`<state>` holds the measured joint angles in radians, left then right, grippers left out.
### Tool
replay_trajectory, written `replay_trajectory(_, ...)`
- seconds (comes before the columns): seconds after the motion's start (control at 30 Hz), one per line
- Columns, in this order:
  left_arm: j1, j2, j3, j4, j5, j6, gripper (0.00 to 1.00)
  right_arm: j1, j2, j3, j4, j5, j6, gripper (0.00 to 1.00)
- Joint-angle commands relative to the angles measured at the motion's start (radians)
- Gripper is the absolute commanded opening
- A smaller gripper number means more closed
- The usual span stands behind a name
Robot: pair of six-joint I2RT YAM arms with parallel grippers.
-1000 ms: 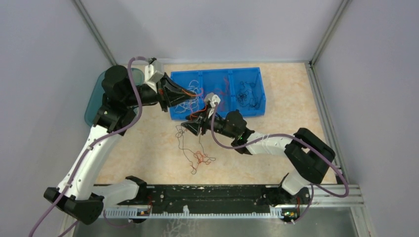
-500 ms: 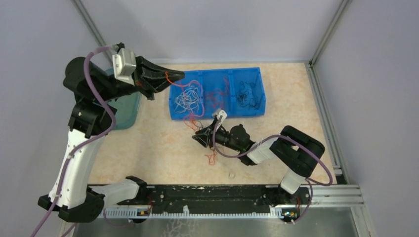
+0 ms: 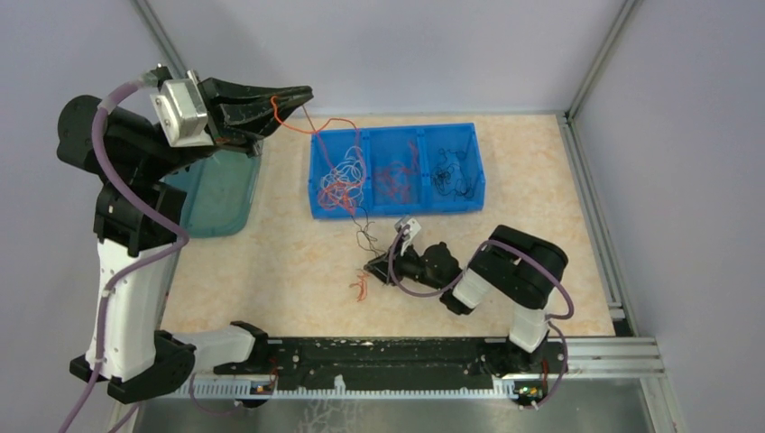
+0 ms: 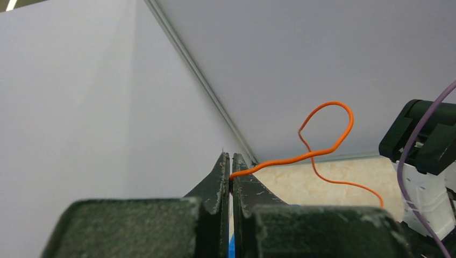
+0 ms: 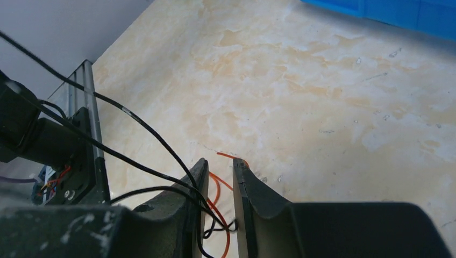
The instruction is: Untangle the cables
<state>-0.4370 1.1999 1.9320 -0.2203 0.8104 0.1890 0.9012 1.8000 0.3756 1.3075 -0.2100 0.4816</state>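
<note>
Left gripper (image 3: pixel 302 90) was recorded raised high above the far-left corner, well clear of the table (image 3: pixel 271 262). Its jaws were pressed together on the end of an orange cable (image 4: pixel 328 126), as confirmed in the wrist view of the left gripper (image 4: pixel 230 158). From that pinch the orange cable (image 3: pixel 281 115) was seen looping once in the air and running down to the left compartment of the blue bin (image 3: pixel 476 162), where it was mixed with the white cables (image 3: pixel 338 171). The height was judged to be meant for drawing this strand up and out of the clump. Right gripper (image 3: pixel 372 266) was held low, just above the table in front of the bin. A black cable (image 3: pixel 365 236) was led to it from the bin's near edge, probably so the tangle would be anchored while the other end was pulled. In the wrist view the right gripper (image 5: pixel 220 172) was seen with its jaws drawn close, a narrow gap left at the tips. The black cable (image 5: pixel 134 126) passed between them, but whether it was truly clamped could not be told. A small orange clump (image 3: pixel 359 289) lay loose on the table just beside that gripper. The middle and right compartments held orange-red and black cables, already sorted by colour.
</note>
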Motion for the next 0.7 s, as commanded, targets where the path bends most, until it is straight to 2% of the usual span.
replay_trajectory(0.0, -0.004, -0.001, 0.051, -0.013, -0.032, 0.068, 0.0, 0.006, 0.01, -0.035, 0.14, -0.002, 0.03, 0.27)
replay_trajectory(0.13, -0.004, -0.031, -0.009, -0.056, -0.008, 0.063, 0.0, 0.005, -0.128, -0.053, 0.096, -0.007, 0.007, 0.55)
replay_trajectory(0.27, -0.004, -0.086, -0.157, -0.066, 0.034, 0.039, 0.0, 0.005, -0.388, 0.007, -0.146, -0.032, -0.082, 0.63)
replay_trajectory(0.37, -0.004, -0.104, -0.215, -0.074, 0.042, 0.042, 0.0, 0.002, -0.521, 0.079, -0.311, -0.093, -0.134, 0.71)
replay_trajectory(0.57, -0.004, -0.115, -0.242, -0.076, 0.047, 0.046, 0.0, 0.003, -0.606, 0.2, -0.463, -0.237, -0.184, 0.75)
replay_trajectory(0.67, -0.004, -0.116, -0.243, -0.079, 0.048, 0.045, 0.0, 0.002, -0.579, 0.247, -0.476, -0.278, -0.194, 0.67)
